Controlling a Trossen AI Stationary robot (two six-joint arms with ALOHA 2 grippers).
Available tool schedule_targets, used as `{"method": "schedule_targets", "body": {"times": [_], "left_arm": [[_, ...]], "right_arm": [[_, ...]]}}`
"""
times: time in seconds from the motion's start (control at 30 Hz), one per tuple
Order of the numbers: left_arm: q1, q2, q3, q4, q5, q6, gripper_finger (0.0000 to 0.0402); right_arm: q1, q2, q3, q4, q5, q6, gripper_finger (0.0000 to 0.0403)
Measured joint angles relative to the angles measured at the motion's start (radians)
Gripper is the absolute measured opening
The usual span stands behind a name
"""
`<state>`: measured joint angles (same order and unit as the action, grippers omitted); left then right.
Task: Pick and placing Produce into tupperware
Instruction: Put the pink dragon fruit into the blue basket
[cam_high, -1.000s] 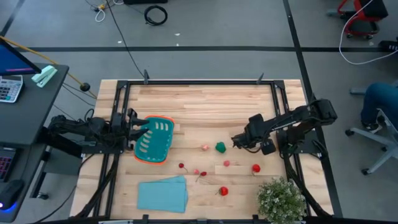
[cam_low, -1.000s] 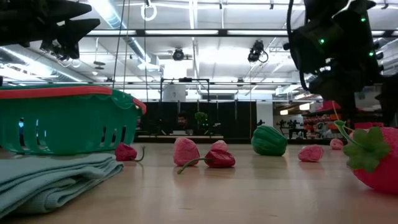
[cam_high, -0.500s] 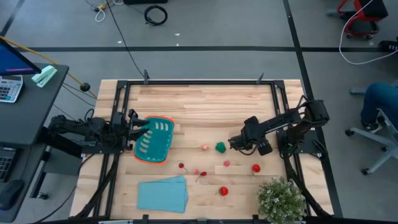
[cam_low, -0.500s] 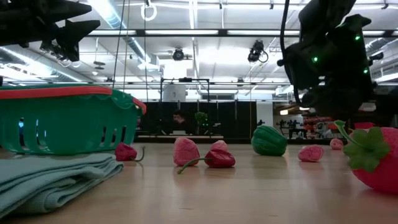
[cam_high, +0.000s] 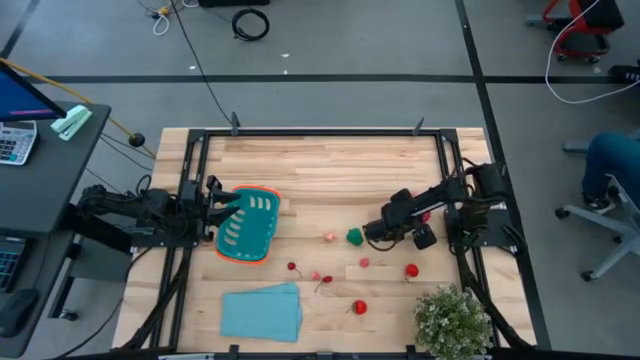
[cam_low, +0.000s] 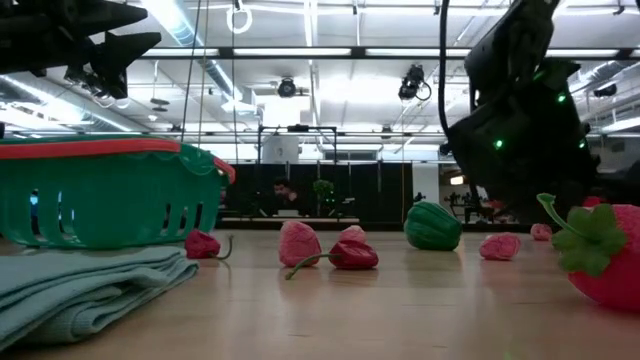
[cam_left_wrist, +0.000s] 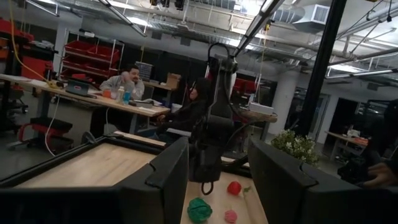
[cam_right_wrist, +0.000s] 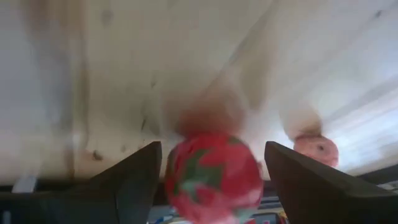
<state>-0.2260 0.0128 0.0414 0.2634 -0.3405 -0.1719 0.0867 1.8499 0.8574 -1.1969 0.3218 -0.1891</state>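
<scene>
The right hand (cam_high: 368, 234) has moved lower toward the green produce (cam_high: 354, 237), fingers spread around a red piece (cam_right_wrist: 213, 177), while beyond, the left hand (cam_high: 222, 208) hovers released over the tupperware (cam_high: 248, 225) on the tabletop (cam_high: 320, 165).

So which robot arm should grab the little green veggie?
The right. Its gripper hovers open around a red piece, nearer the green veggie, while the left gripper waits far off, over the tupperware.
</scene>
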Motion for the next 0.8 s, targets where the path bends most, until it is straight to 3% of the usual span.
{"method": "schedule_targets", "body": {"times": [0.47,0.8], "left_arm": [[0.000,0.000,0.000,0.001,0.000,0.001,0.0172],[0.000,0.000,0.000,0.002,0.000,0.002,0.0172]], "right_arm": [[-0.074,0.027,0.000,-0.009,0.000,0.010,0.0238],[-0.072,-0.111,0.003,0.022,0.001,0.163,0.0229]]}}
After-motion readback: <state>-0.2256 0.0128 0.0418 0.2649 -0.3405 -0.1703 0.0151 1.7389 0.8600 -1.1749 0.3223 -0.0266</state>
